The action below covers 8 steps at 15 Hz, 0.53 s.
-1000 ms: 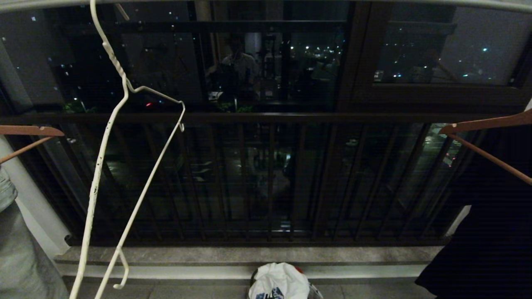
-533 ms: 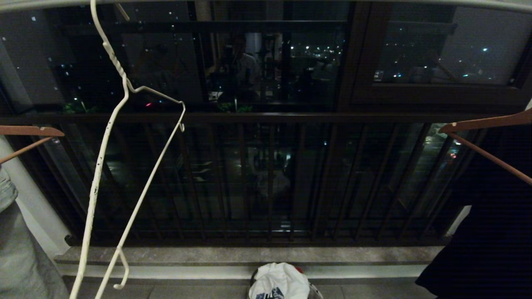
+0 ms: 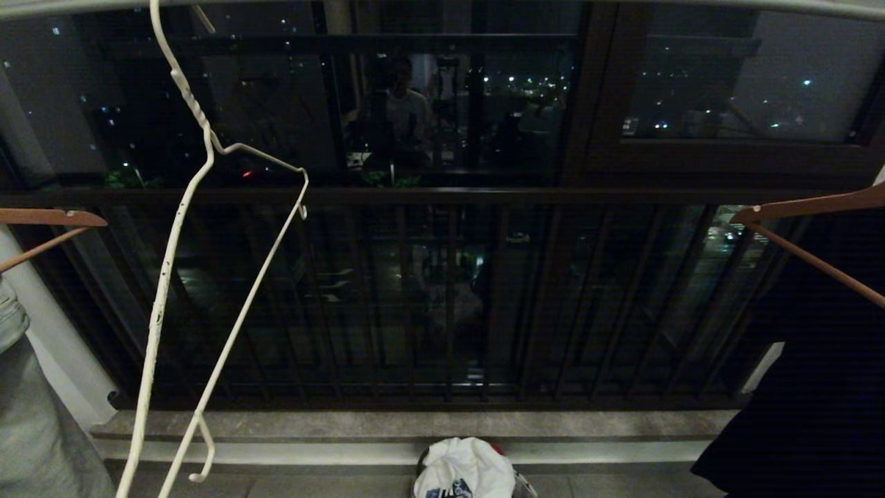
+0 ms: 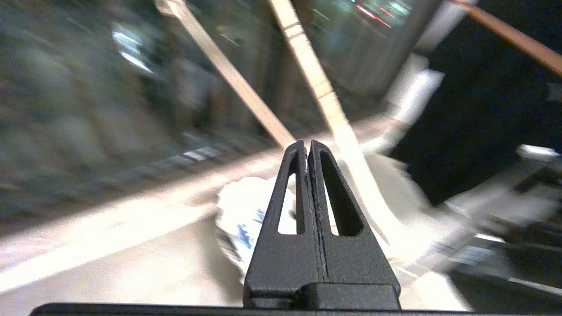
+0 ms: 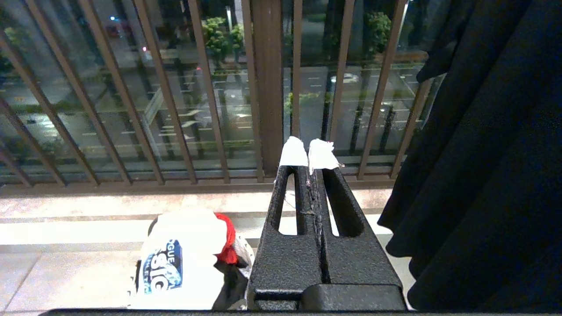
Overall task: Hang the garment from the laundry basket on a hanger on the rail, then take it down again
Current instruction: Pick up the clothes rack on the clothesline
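Observation:
The white garment (image 3: 463, 470) with its blue print lies bunched on top of the laundry basket (image 5: 243, 248) on the floor, at the bottom centre of the head view. The thin white hanger (image 3: 180, 277) hangs empty from the pale rail (image 3: 795, 5) at upper left. Neither gripper shows in the head view. My left gripper (image 4: 306, 145) is shut and empty. It hangs above the garment (image 4: 241, 215), with the blurred hanger wires (image 4: 316, 83) beyond it. My right gripper (image 5: 309, 151), white tape on its tips, is shut and empty, to the right of the garment (image 5: 180, 259).
Orange-brown hangers hang at the left (image 3: 48, 218) and right (image 3: 809, 205); the right one carries a black garment (image 3: 809, 401). The dark balcony railing (image 3: 442, 297) stands behind a stone ledge (image 3: 415, 425). A red cloth (image 5: 226, 241) lies under the T-shirt. Grey cloth (image 3: 34, 429) hangs far left.
Nothing of the task's things has moved in the head view; only a person's reflection in the window glass has shifted a little.

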{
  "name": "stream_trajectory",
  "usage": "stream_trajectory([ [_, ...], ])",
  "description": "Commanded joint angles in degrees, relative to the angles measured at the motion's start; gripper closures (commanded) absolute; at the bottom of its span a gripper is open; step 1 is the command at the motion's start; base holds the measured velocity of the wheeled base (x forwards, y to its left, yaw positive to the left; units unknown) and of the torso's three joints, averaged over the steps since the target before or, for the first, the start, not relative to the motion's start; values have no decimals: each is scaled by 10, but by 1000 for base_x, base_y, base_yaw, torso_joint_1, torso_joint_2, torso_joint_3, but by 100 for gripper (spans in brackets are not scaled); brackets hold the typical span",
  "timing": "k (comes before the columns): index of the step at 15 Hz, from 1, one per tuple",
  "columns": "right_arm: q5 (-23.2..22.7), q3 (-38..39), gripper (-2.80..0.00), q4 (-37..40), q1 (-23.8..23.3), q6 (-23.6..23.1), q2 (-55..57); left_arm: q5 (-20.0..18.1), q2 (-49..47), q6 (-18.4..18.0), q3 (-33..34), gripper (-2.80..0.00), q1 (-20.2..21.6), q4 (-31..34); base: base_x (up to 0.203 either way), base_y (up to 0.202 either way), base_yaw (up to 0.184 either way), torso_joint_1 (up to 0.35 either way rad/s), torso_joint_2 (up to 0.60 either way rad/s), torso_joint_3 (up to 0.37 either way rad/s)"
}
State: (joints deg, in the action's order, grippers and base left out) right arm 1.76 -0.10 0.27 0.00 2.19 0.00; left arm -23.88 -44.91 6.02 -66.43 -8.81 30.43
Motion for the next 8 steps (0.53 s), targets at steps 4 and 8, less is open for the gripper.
stream_trajectory([
  [4, 0, 0, 0, 0, 0, 0, 1, 23, -161, 46, -156, 0, -70, 77, 0, 0, 0, 0, 0, 0],
  [8, 0, 0, 0, 0, 0, 0, 1, 71, -213, 93, -247, -280, -111, 155, 0, 0, 0, 0, 0, 0],
])
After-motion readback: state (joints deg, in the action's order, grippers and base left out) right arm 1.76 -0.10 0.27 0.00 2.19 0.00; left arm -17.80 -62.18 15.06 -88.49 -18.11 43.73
